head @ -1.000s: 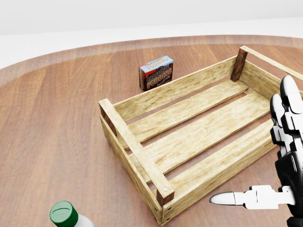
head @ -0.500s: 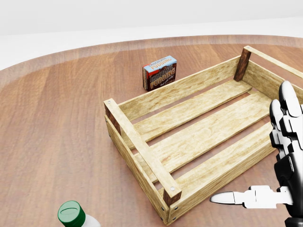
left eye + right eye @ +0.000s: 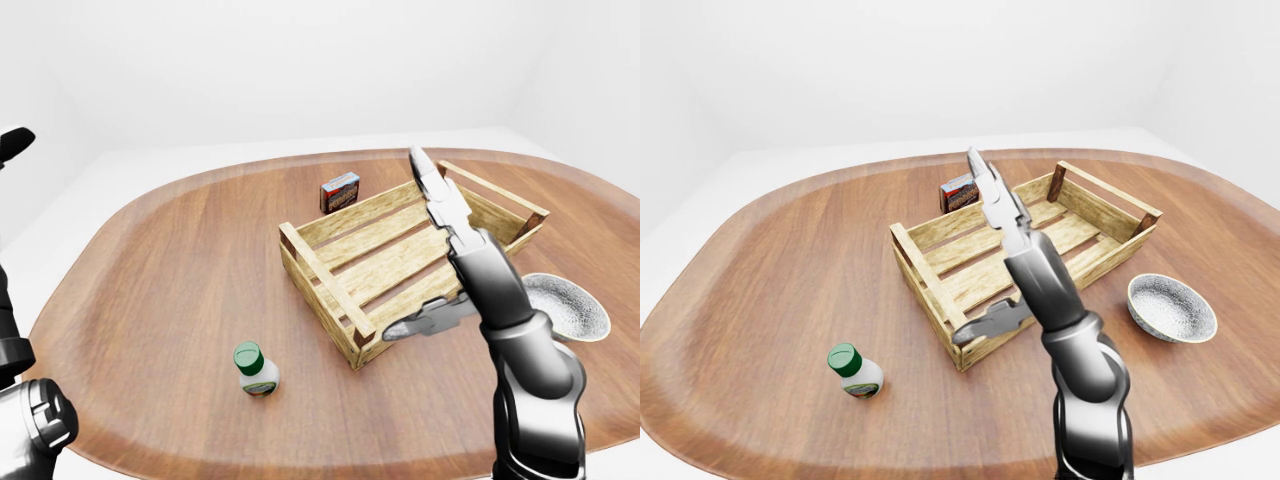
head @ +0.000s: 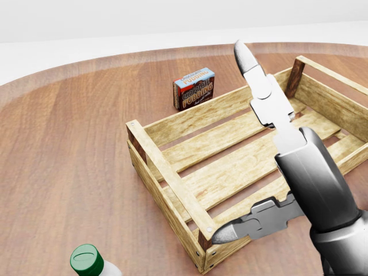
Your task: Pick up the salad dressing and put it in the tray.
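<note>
The dressing bottle (image 3: 854,373) stands upright on the worktop (image 3: 760,270), green cap up, clear of the tray (image 3: 940,290) and well to the left of the tray's near corner in the right-eye view; nothing touches it. Its long axis is vertical, so a side-on grasp of the body below the cap appears the fitting approach. The right hand (image 3: 995,260) is raised over the tray's near-left end, fingers straight and pointing away from the robot, thumb splayed out low toward the left; it is spread wide and holds nothing. From that hand the bottle lies down and to the left in the eye views, nearer the robot. The left arm shows only as a dark forearm and a fingertip at the left edge of the left-eye view, and whether that hand (image 3: 12,142) is spread or closed cannot be told. Which arm is nearer to the bottle cannot be settled from these views, though the bottle sits on the left side of the worktop. The tray is empty. A pudding box (image 4: 194,88) stands beyond the tray and a bowl (image 3: 1171,307) to its right, both apart from the likely path.
</note>
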Tool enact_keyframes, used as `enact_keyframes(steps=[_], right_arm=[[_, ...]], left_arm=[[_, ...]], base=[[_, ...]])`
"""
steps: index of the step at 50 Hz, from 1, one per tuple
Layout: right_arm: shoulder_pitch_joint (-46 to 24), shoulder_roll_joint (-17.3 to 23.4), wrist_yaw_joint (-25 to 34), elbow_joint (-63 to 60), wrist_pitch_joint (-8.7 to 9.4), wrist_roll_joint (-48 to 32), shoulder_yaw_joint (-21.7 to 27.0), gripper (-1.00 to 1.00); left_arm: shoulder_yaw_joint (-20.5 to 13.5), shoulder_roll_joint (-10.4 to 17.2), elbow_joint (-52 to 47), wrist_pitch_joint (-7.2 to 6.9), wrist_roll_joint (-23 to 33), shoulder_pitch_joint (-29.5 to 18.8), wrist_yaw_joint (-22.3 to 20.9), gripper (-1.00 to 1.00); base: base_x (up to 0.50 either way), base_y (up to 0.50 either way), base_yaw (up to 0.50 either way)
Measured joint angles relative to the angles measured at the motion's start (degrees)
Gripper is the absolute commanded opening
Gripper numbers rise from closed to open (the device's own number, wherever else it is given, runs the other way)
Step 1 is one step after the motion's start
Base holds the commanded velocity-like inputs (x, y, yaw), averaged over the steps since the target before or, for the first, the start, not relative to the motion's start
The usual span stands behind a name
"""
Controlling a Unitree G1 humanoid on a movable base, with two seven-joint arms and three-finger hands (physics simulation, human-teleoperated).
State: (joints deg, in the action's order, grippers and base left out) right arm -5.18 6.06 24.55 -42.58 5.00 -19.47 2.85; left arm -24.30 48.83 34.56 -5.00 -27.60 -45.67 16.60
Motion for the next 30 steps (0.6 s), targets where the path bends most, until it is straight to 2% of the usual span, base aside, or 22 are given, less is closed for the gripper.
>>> enact_keyframes(steps=[20, 30], right_arm=[[-11.22, -2.61, 15.01, 15.0, 0.0, -12.39, -10.77, 1.0], [-14.66, -5.12, 15.45, 23.09, 0.0, -20.46, -14.41, 1.0]], left_arm=[[0.26, 0.08, 0.6, 0.0, -0.27, -0.69, 0.01, 1.0], [0.35, -0.01, 0.76, 0.0, -0.21, -0.87, -0.06, 1.0]], base=[[0.0, 0.0, 0.0], [0.0, 0.0, 0.0]])
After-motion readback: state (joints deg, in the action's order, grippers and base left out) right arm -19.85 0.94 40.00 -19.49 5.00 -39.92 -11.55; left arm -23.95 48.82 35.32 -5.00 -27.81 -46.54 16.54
